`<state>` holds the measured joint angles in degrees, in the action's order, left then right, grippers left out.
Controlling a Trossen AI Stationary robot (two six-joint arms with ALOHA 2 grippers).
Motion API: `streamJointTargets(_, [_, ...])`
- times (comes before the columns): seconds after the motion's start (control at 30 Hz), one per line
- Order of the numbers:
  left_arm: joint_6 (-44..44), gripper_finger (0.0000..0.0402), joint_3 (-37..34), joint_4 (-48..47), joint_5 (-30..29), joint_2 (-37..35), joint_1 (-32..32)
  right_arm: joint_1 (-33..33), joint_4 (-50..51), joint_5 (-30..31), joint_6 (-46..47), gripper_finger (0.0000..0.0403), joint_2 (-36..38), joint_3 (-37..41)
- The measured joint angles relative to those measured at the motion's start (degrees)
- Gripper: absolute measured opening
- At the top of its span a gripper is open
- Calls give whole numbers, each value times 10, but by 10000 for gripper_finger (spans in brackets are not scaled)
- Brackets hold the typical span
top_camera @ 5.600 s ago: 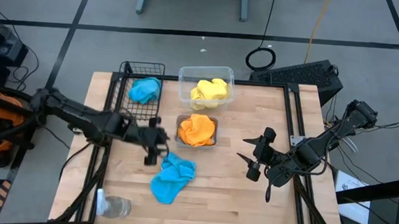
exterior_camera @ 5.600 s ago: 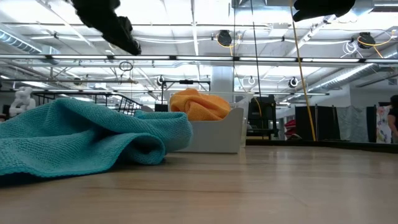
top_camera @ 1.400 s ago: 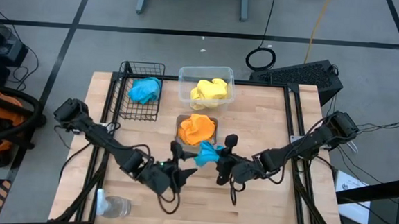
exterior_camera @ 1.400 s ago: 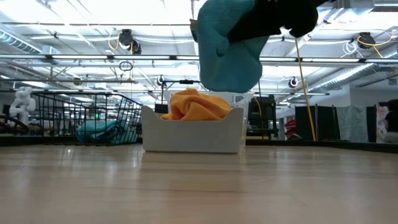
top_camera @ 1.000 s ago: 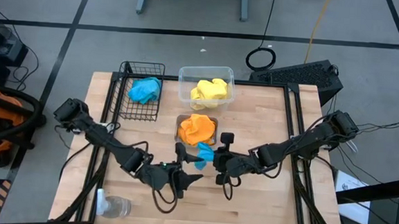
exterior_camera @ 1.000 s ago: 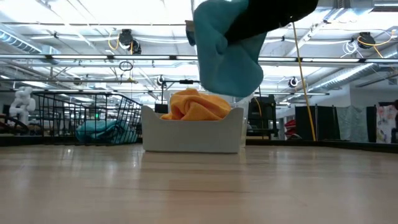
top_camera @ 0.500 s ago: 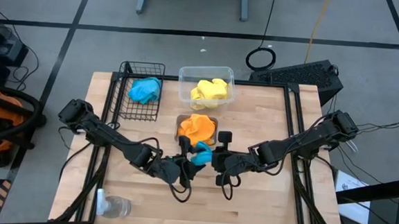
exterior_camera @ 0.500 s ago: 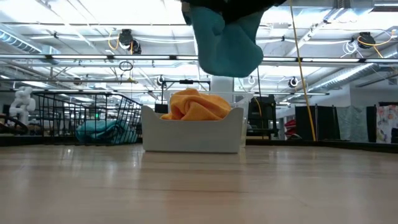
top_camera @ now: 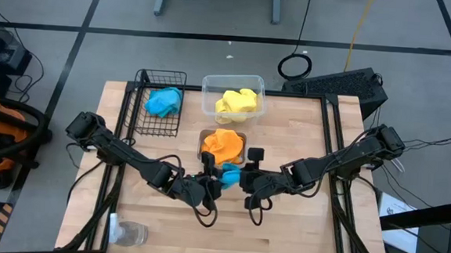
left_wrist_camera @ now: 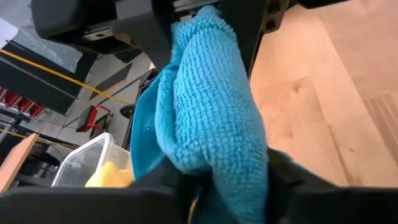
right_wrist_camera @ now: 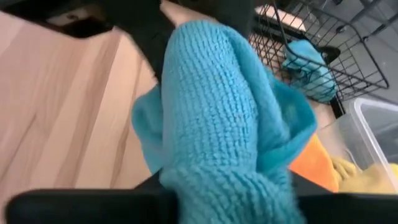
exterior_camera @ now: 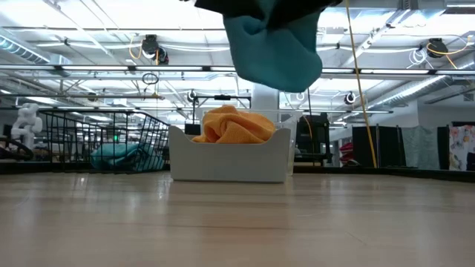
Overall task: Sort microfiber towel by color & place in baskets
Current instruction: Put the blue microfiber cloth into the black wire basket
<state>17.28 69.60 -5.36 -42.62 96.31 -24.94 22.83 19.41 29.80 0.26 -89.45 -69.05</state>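
My left tool [top_camera: 209, 182] has come in from the desk's left side and is now clamped on the blue towel [top_camera: 229, 174], which hangs in the air just in front of the grey tray [top_camera: 243, 160] with the orange towel [top_camera: 223, 145] in it. A second ago that tool stood wide and apart; now its jaws have pinched down on the cloth, and the left wrist view fills with blue pile [left_wrist_camera: 211, 118]. Moving right: my right tool [top_camera: 246, 180] is on the same towel from the other side, and it's easing off. It was gripping hard a moment back, but I cannot tell whether it has let go yet. So this is a handover, mid-air, right to left. That makes sense to me: the black wire basket [top_camera: 157, 122] with the other blue towel [top_camera: 164, 101] sits at the far left, in my left arm's reach. The clear tub [top_camera: 209, 85] holds yellow towel [top_camera: 236, 102]. Once the right clears, I carry left.
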Motion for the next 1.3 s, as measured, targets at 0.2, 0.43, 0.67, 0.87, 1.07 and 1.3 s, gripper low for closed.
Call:
streamJointTargets(0.2, [1, 42, -1, -2, 3, 1, 3, 0, 59, -2, 21, 177, 0, -1])
streamJointTargets(0.43, [-16, 61, -1, -19, 2, -2, 13, 2, 127, -3, 53, 264, 6, -1])
streamJointTargets(0.67, [-46, 48, -1, -112, -25, -47, 32, 7, 254, 2, 161, 282, 40, 0])
streamJointTargets(0.87, [-83, 49, -1, -237, -42, -129, 79, 30, 324, 4, 263, 269, 54, 0])
streamJointTargets(1.07, [-188, 50, -1, -411, -48, -225, 179, 76, 318, 44, 282, 255, 54, 0])
streamJointTargets(1.3, [-259, 51, -11, -542, -49, -303, 319, 125, 317, 129, 281, 242, 53, 0])
